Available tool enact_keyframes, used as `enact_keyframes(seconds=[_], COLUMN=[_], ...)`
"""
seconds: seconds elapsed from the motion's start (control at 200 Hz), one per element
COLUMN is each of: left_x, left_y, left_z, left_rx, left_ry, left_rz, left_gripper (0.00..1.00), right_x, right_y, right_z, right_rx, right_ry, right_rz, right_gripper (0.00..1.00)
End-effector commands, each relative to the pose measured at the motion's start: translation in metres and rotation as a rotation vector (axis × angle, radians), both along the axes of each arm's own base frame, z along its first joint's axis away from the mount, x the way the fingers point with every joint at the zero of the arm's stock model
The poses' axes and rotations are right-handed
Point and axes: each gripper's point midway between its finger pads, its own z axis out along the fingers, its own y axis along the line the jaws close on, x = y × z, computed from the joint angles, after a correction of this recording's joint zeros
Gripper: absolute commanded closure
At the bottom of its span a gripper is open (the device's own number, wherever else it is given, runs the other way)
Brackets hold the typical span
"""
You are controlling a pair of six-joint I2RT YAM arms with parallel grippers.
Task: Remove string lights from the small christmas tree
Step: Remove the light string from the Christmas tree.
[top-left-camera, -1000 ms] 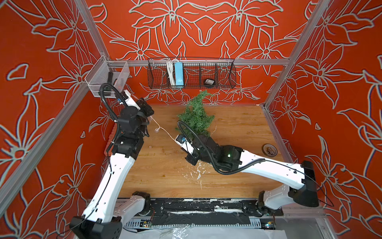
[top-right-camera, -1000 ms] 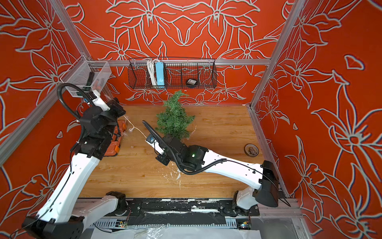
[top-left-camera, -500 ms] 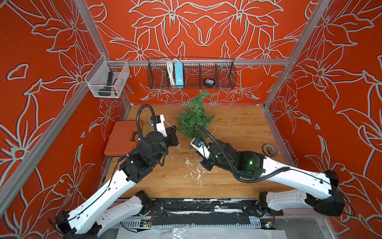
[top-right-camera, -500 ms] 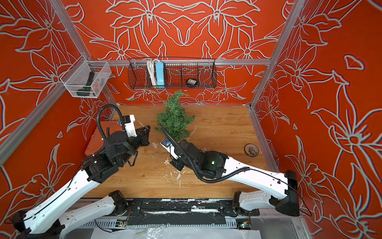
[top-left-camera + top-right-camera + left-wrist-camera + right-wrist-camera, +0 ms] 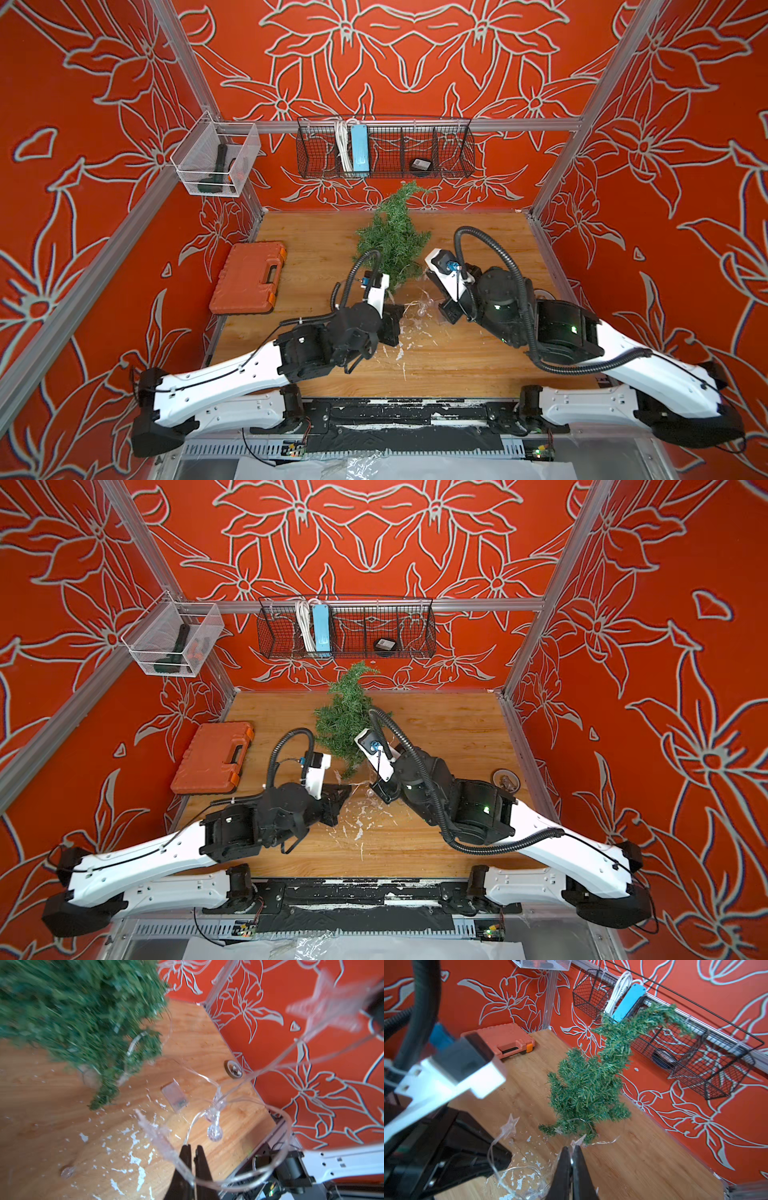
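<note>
String lights [image 5: 420, 306]: slung in slack loops between the two grippers, low over the near-middle of the wooden table [image 5: 478, 232]. One loop of pale wire caught in the lowest branches of the small christmas tree [image 5: 390, 245], as seen from the right wrist. Globe bulb [image 5: 215, 1133] dangling just beside the left fingertips; star bulb [image 5: 510, 1124] hanging farther along the strand. Clear battery box [image 5: 174, 1095] against the tabletop near the tree's foot; lying or hanging, cannot tell. Tree at the far middle of the table, leaning, tip bent toward the back wall.

Left gripper [image 5: 400, 311] clenched on the wire, just near-left of the tree. Right gripper [image 5: 441, 309] likewise pinched shut on the strand, second star bulb [image 5: 578, 1141] at its tips, just near-right of the tree. White flecks [image 5: 400, 332] scattered on the wood beneath.

Farther out: orange toolbox [image 5: 249, 278] at the left edge, black wire basket [image 5: 386, 149] on the back wall holding a blue power strip [image 5: 359, 147], clear bin [image 5: 216, 160] at the far left corner.
</note>
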Motion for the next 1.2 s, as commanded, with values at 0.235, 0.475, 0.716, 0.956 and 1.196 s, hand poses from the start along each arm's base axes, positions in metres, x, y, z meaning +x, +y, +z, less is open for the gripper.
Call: enact_keyframes(seconds=[0.235, 0.475, 0.716, 0.956, 1.196], left_x=[-0.016, -0.003, 0.011, 0.02, 0.035], left_y=[-0.043, -0.013, 0.037, 0.079, 0.049], left_z=[-0.004, 0.019, 0.036, 0.05, 0.048], left_rx=[-0.001, 0.026, 0.045, 0.051, 0.079], left_ry=[0.056, -0.028, -0.088, -0.148, -0.27], left_rz=[-0.127, -0.016, 0.112, 0.193, 0.087], left_gripper=[0.65, 0.46, 0.41, 0.38, 0.29], right_x=[0.01, 0.021, 0.037, 0.044, 0.048], right_y=[-0.061, -0.092, -0.113, -0.113, -0.07], right_z=[-0.015, -0.003, 0.025, 0.059, 0.046], right_rx=[-0.054, -0.038, -0.061, 0.022, 0.047], right_ry=[-0.037, -0.072, -0.153, -0.156, -0.067], right_rz=[-0.2, -0.298, -0.405, -0.372, -0.252], right_gripper=[1.0, 1.0, 1.0, 1.0, 1.0])
